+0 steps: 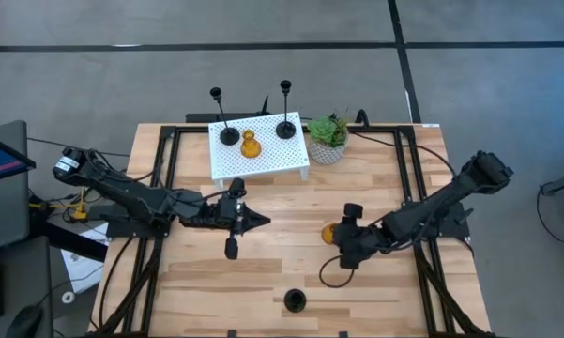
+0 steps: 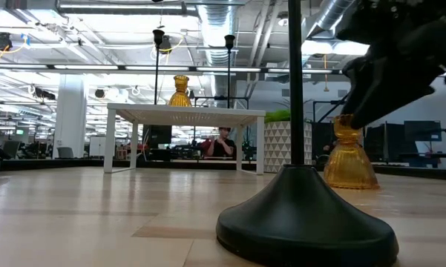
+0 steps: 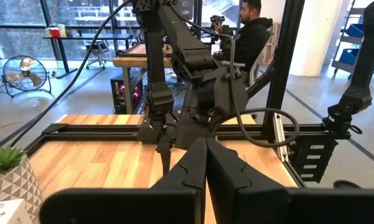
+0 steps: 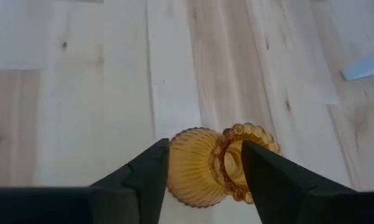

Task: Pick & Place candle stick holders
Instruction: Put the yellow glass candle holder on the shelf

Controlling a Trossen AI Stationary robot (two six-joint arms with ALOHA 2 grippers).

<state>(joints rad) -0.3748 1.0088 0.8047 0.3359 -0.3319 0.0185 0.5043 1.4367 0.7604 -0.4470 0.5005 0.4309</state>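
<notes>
1. Holders: two black ones (image 1: 223, 117) and one amber (image 1: 250, 145) already stand on the white stand (image 1: 263, 161) at 12 o'clock on the table (image 1: 263, 272); a third black one (image 1: 294, 299) waits at 6 o'clock.
2. I'm working the second amber holder (image 4: 215, 165), upright on the table at about 3 o'clock from centre.
3. My right end effector (image 4: 205, 171) is about half open and closing, a finger on each side of the amber holder's narrow upper part, close beside the glass but not clamped on it.
4. My left end effector (image 1: 253, 221) is clenched on nothing, hovering just left of table centre.
5. I judge this to be the grasp step. Next I need to close on the neck squarely, lift straight up, then carry it toward 12 o'clock to a free spot on the stand.
6. Ribbed glass may slip, so I'd squeeze gently.
</notes>
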